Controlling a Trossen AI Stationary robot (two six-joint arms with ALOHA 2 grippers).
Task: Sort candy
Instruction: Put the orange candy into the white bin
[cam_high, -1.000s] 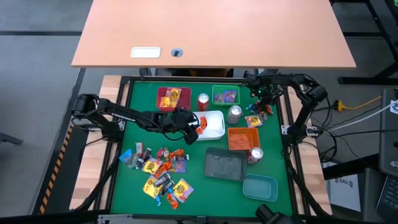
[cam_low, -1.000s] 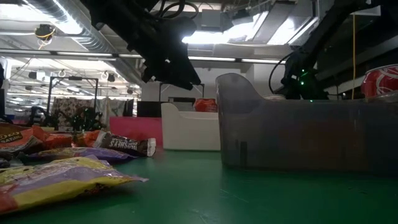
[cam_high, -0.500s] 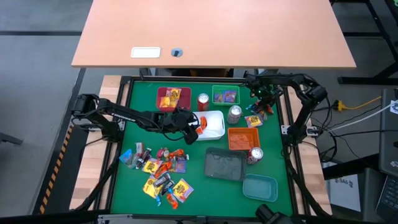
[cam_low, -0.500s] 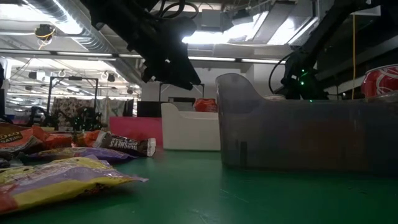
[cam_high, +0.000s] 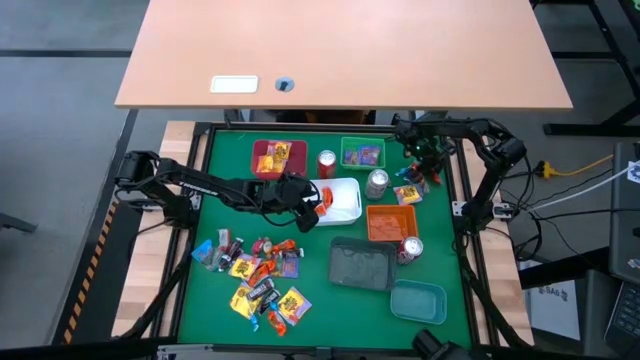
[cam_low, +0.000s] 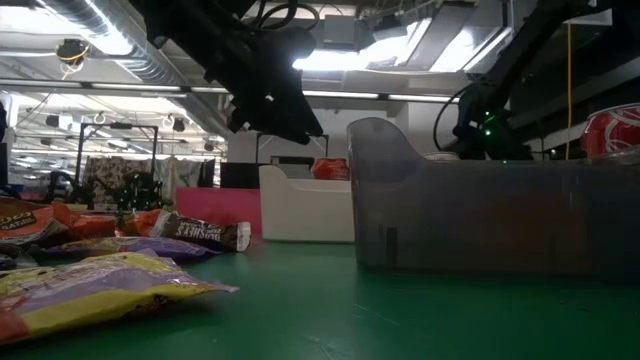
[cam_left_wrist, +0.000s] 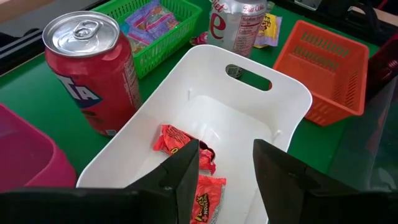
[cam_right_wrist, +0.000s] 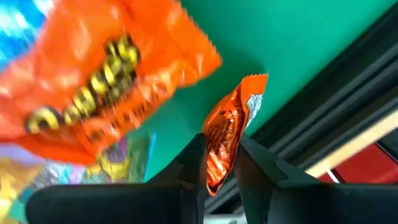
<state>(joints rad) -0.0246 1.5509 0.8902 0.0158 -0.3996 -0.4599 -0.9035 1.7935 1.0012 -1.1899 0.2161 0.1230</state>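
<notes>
Over by the far right corner of the green mat, your right gripper (cam_right_wrist: 221, 163) pinches a small orange candy (cam_right_wrist: 227, 127) above more sweets. Your left gripper (cam_left_wrist: 225, 163) hangs with its fingers apart over the white tray (cam_left_wrist: 283, 102), where red candies (cam_left_wrist: 180, 142) lie.

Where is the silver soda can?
In the high view, the silver soda can stands right of the white tray, just below the green tray.
</notes>
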